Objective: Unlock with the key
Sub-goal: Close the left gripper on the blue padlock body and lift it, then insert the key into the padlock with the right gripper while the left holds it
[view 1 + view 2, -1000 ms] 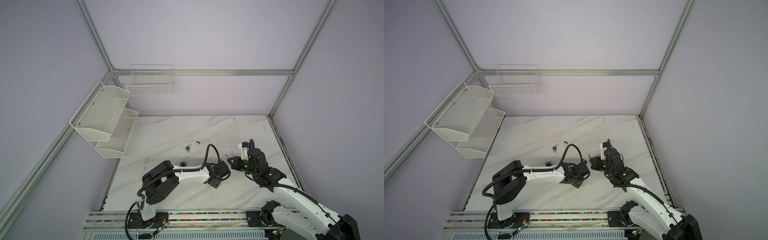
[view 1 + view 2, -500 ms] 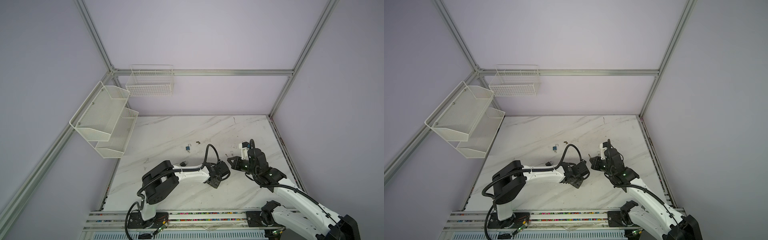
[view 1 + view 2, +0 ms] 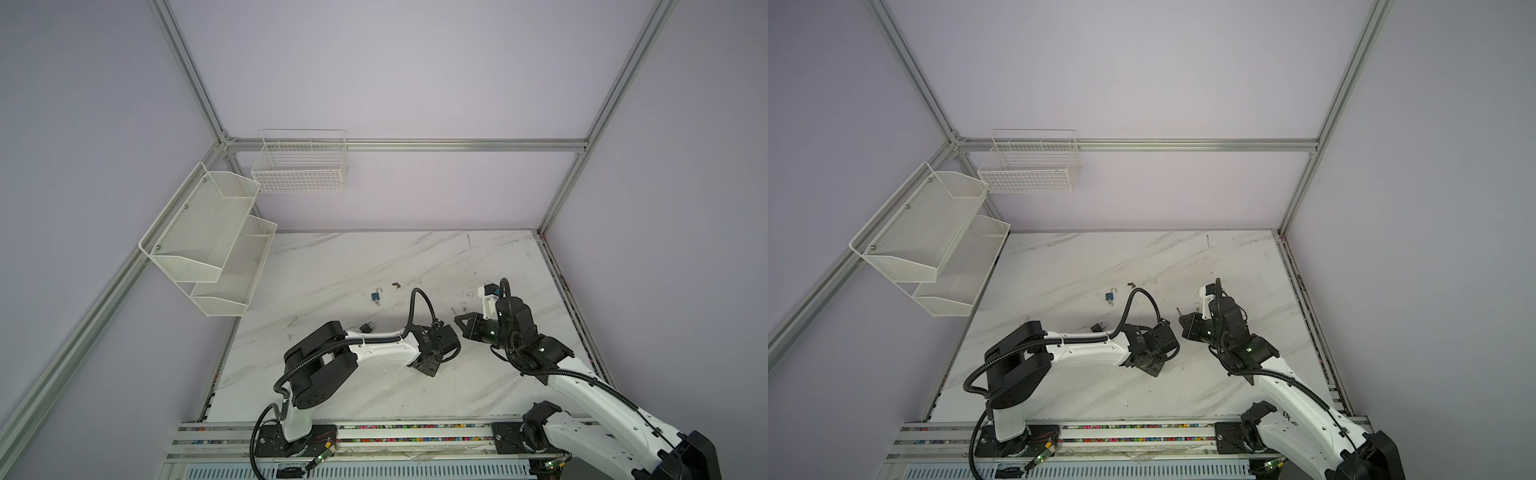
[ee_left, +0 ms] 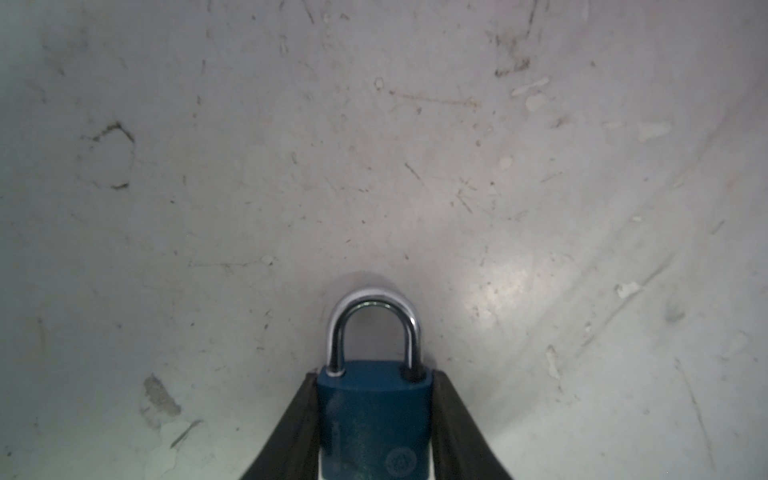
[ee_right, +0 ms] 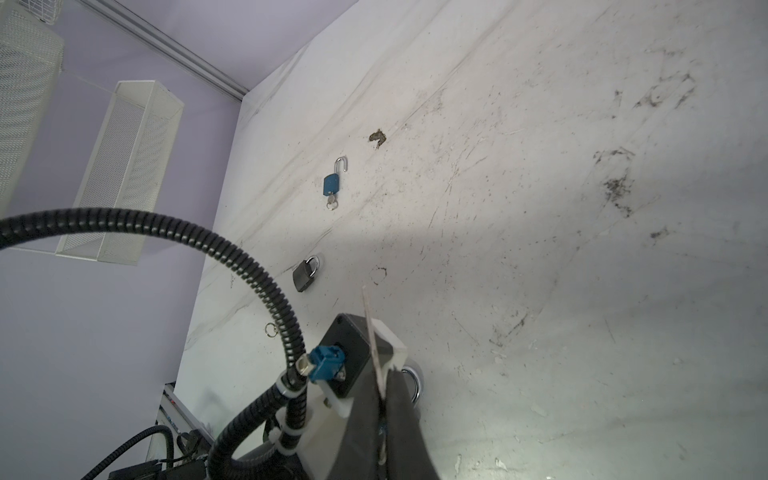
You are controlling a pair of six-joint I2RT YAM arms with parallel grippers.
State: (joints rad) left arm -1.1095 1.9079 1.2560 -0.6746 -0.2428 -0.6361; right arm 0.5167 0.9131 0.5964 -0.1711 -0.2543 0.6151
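In the left wrist view a blue padlock [image 4: 374,419] with a closed silver shackle [image 4: 374,307] lies on the marble table [image 4: 249,187]. My left gripper [image 4: 374,376] is shut on the padlock, one black finger against each side of the body. In both top views the left gripper [image 3: 432,365] [image 3: 1154,368] points down at the table and hides this lock. My right gripper [image 5: 384,386] [image 3: 460,326] hovers just beside the left wrist, shut on the key [image 5: 370,332], whose thin blade sticks out past the fingertips.
An open blue padlock [image 3: 376,296] [image 5: 331,185] with a key in it lies farther back. A dark padlock [image 3: 366,327] [image 5: 304,274] sits by the left arm. A small ring [image 5: 270,330] lies nearby. White wire baskets [image 3: 208,249] hang on the left wall.
The left jaws have narrowed onto the blue padlock. Both arms have hardly moved, and the right gripper still holds the key.
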